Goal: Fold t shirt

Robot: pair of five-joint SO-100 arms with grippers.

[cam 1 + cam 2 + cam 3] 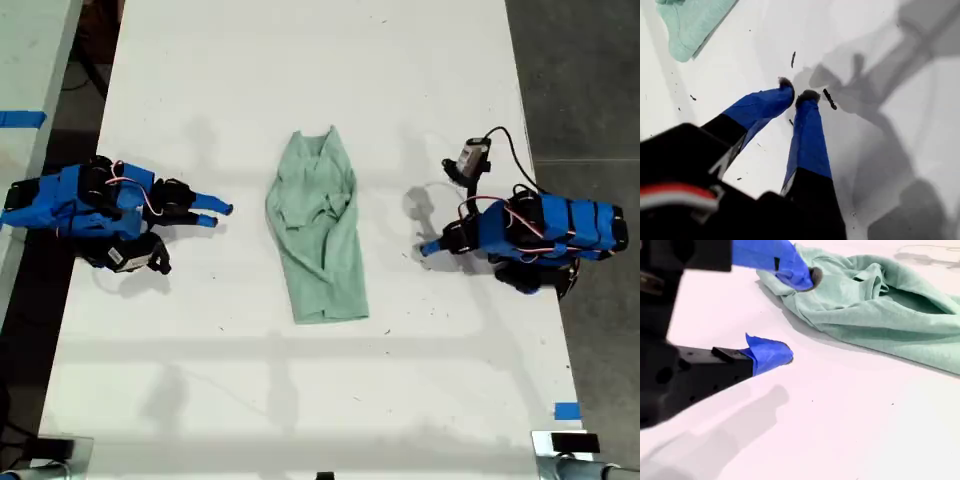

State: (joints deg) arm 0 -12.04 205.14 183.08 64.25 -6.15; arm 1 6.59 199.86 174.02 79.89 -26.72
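Over on the exterior view's right, my first gripper [797,92] [428,248] is pinched nearly closed on nothing, tips down at the tabletop [300,60]. My second gripper [799,315] [216,214] is spread wide and empty, just short of the t shirt [318,235] [875,300] [695,20]. It's wrinkled mint green, mid-tabletop between the arms, its long axis running top to bottom in the exterior view, pointed end toward the top.
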